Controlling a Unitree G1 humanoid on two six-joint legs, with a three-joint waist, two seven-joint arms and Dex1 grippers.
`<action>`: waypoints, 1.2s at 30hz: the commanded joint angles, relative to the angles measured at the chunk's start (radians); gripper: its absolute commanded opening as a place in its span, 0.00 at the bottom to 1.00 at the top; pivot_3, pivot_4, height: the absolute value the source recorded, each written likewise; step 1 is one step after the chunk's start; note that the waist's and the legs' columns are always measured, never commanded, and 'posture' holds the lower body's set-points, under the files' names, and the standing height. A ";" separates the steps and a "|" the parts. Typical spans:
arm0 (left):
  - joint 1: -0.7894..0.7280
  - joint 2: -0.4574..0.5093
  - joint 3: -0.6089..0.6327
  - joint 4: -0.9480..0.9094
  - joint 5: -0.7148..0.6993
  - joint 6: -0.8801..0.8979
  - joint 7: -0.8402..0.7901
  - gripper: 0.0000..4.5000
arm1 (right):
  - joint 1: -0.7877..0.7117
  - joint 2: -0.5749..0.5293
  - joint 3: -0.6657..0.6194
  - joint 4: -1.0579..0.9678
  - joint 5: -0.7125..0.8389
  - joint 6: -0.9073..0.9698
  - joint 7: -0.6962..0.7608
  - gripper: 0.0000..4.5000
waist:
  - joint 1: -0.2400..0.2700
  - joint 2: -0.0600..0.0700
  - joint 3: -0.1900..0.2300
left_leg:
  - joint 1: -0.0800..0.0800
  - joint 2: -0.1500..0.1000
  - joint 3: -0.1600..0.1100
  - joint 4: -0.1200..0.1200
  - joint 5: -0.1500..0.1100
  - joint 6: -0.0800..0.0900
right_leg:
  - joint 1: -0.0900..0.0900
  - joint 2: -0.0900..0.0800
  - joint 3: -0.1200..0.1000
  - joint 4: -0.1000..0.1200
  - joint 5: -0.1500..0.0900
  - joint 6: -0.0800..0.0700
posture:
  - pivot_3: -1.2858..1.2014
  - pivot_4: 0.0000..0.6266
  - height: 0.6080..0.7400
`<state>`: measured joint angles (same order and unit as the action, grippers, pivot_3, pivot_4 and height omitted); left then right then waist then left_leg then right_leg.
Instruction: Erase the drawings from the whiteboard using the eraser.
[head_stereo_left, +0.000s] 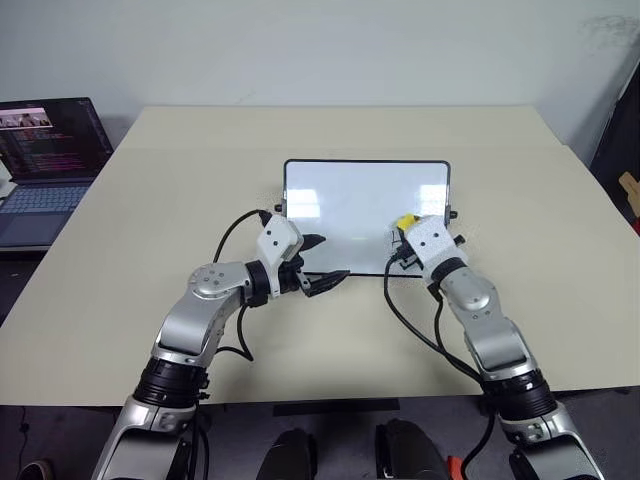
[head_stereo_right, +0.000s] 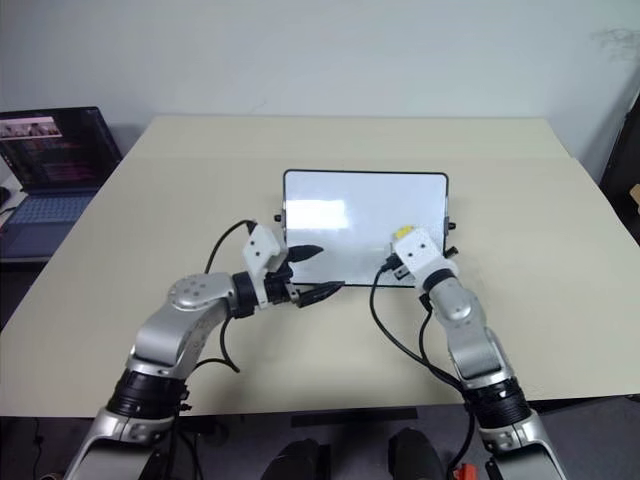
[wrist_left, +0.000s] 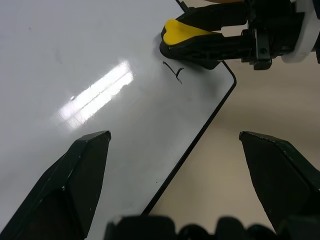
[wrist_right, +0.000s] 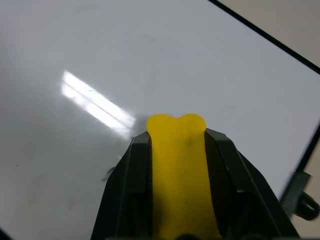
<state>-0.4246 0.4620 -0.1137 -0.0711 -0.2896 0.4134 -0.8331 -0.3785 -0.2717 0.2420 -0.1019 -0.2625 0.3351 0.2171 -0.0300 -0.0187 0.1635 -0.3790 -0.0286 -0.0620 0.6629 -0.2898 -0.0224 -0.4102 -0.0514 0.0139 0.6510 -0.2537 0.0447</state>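
Right now the right gripper (wrist_right: 177, 145) is clamped on the eraser (wrist_right: 178, 170), the yellow block pinched between both black fingers with its rounded tip poking out past them. That arm reaches forward from the near edge of the table (head_stereo_left: 560, 250), forearm angled in toward the middle, wrist roughly level, and the eraser tip sits over the near right corner of the whiteboard (head_stereo_left: 350, 205). From the left wrist camera the eraser (wrist_left: 182, 31) lies right against the glossy surface, just beside a small black hooked mark, one of the drawings (wrist_left: 175, 71), close to the board's black frame. Whether the tip actually presses the board, I cannot tell. Over on the other side, the left gripper (head_stereo_left: 322, 262) hangs with its fingers spread wide, nothing between them, at the near left part of the board, one finger over the white surface and the other out past the near edge. That elbow is bent outward, the gripper turned inward toward the right one. Off at the far left, a laptop (head_stereo_left: 45, 165) glows.
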 joint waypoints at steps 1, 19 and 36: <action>-0.004 0.012 0.023 -0.050 -0.002 0.013 0.022 1.00 | 0.031 -0.037 0.080 0.026 -0.061 -0.013 0.051 0.24 | 0.000 0.000 0.000 | 0.000 0.000 0.000 0.000 0.000 0.000 | 0.000 0.000 0.000 0.000 0.000 0.000 | 0.52 0.24 1.00; 0.060 0.074 -0.009 -0.026 0.030 -0.005 -0.030 1.00 | -0.039 -0.046 -0.031 0.073 -0.113 0.013 -0.049 0.24 | 0.003 -0.001 0.000 | 0.015 -0.001 0.006 0.002 -0.001 0.004 | 0.008 0.000 0.002 0.012 0.000 0.000 | 0.52 0.24 1.00; 0.053 0.061 -0.013 -0.023 0.034 -0.011 -0.036 1.00 | -0.031 -0.044 0.042 0.050 -0.163 0.054 0.027 0.24 | -0.004 -0.002 -0.001 | 0.016 0.000 0.007 0.002 -0.001 0.004 | 0.008 0.000 0.003 0.012 0.000 0.000 | 0.52 0.24 1.00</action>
<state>-0.3600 0.5242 -0.1296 -0.0686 -0.2538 0.4238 -0.8639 -0.3784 -0.3101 0.3514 -0.0774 -0.3925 0.3670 0.3056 -0.0337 -0.0206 0.1623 -0.3635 -0.0284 -0.0553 0.6647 -0.2903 -0.0181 -0.4023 -0.0511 0.0167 0.6627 -0.2539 0.0444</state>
